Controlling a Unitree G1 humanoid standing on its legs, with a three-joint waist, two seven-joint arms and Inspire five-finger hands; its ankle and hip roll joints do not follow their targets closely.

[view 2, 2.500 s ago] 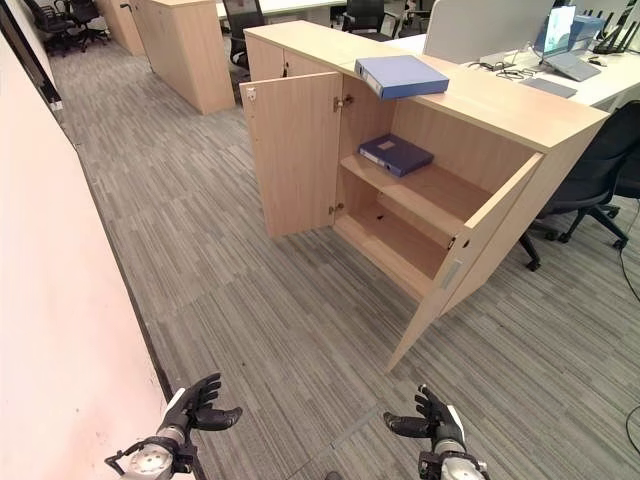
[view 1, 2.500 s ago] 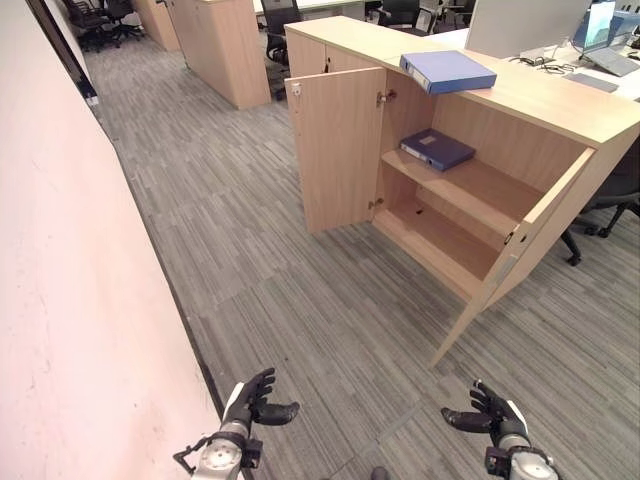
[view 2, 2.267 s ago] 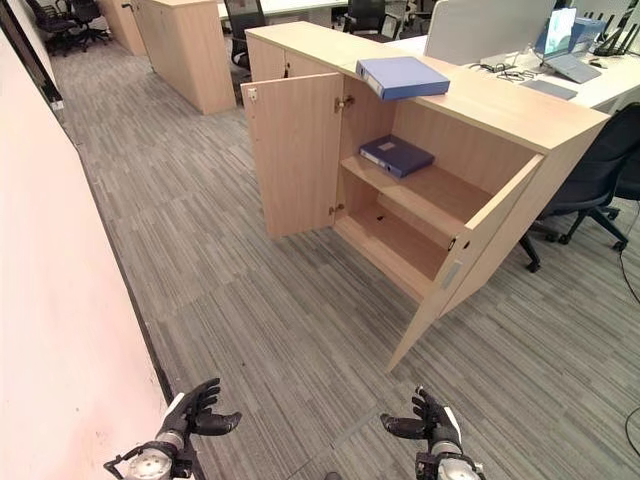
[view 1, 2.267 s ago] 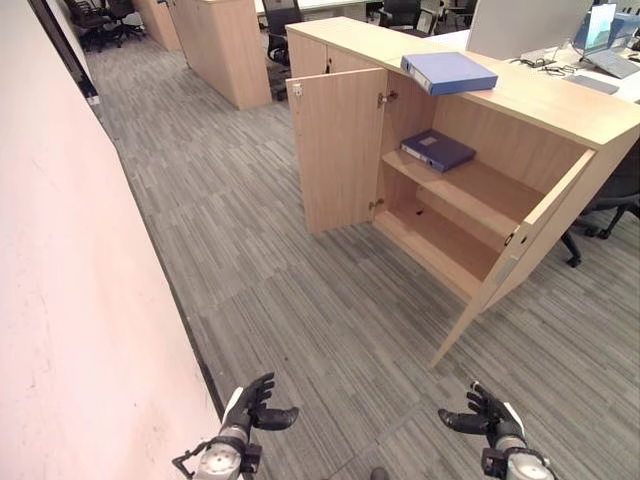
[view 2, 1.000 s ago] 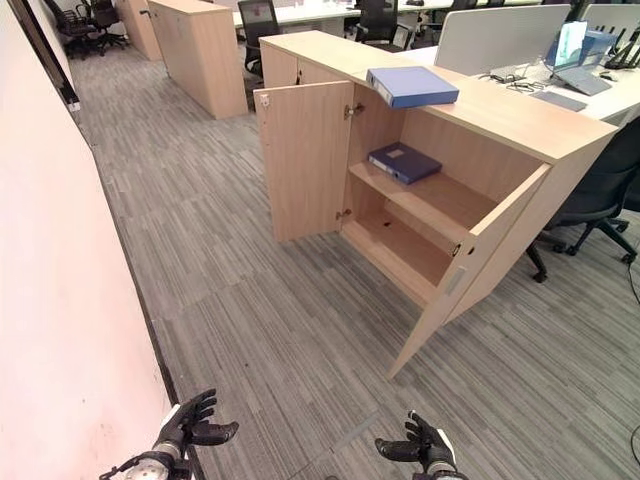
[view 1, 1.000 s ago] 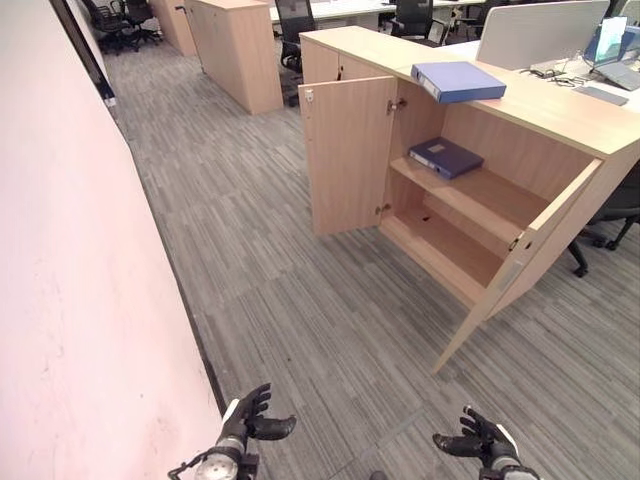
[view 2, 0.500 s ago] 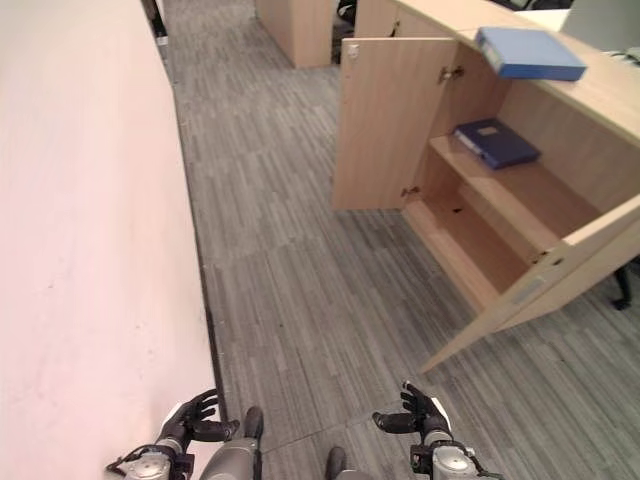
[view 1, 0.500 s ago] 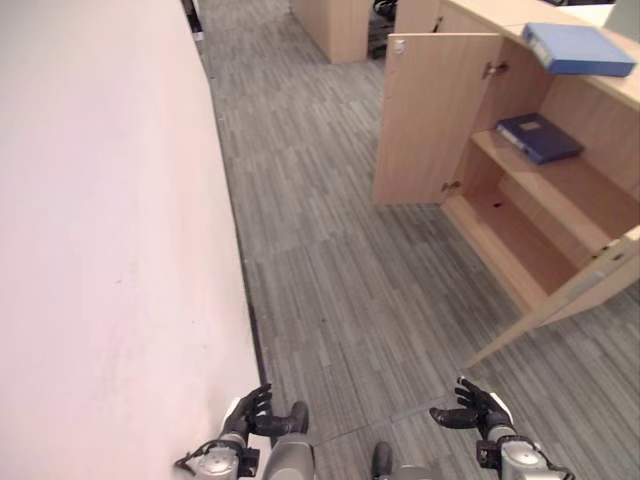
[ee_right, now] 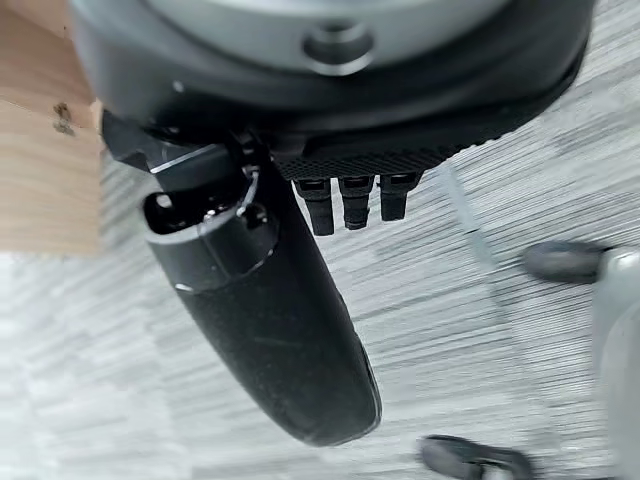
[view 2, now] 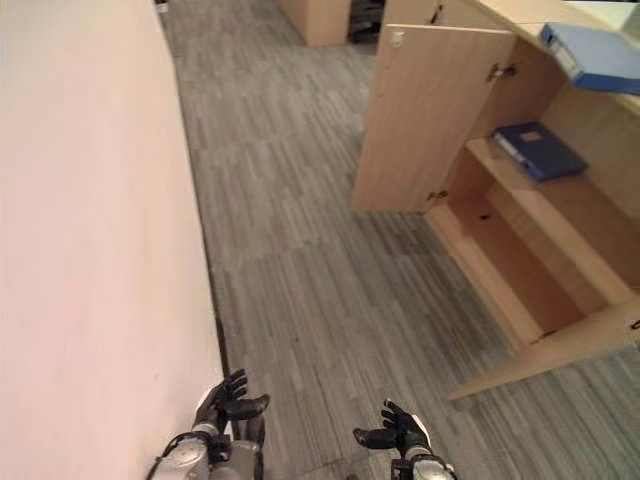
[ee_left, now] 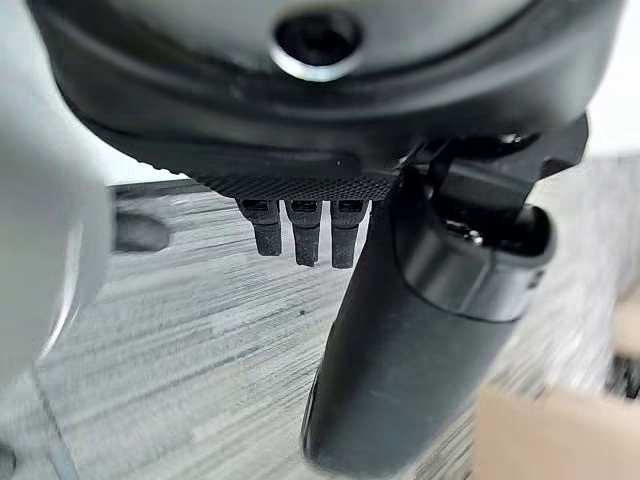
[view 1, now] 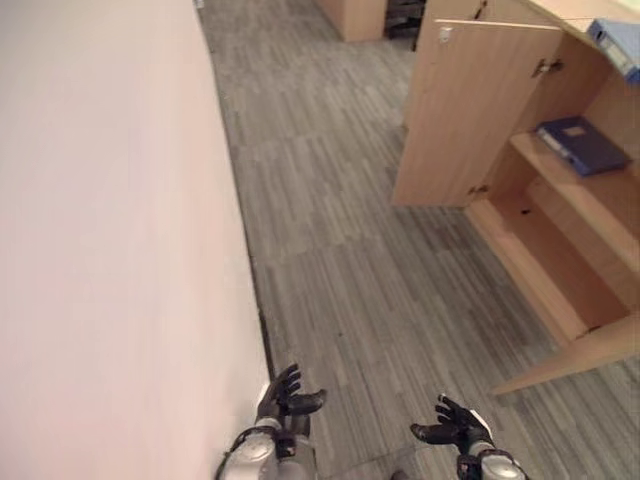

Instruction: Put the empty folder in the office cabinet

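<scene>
A light wooden office cabinet [view 2: 560,230] stands at the upper right with both doors swung open. On its top lies a blue folder [view 2: 593,55]; a darker blue folder [view 2: 540,150] lies flat on the upper shelf inside. My left hand [view 1: 283,392] hangs low over the carpet near the wall, fingers relaxed and empty. My right hand [view 1: 455,428] hovers at the bottom centre-right, also open and empty. Both are far from the cabinet. In the wrist views, the left fingers [ee_left: 304,228] and the right fingers [ee_right: 355,200] are straight above grey carpet.
A pale pink wall [view 1: 110,240] runs along the whole left side, close to my left hand. Grey striped carpet [view 2: 320,270] stretches between me and the cabinet. The near cabinet door [view 2: 590,345] juts out at lower right. Another wooden unit [view 2: 320,15] stands farther back.
The camera has swung left and downward, so the cabinet has slid to the right edge and the wall takes up more of the picture. Both hands stay low, open and empty.
</scene>
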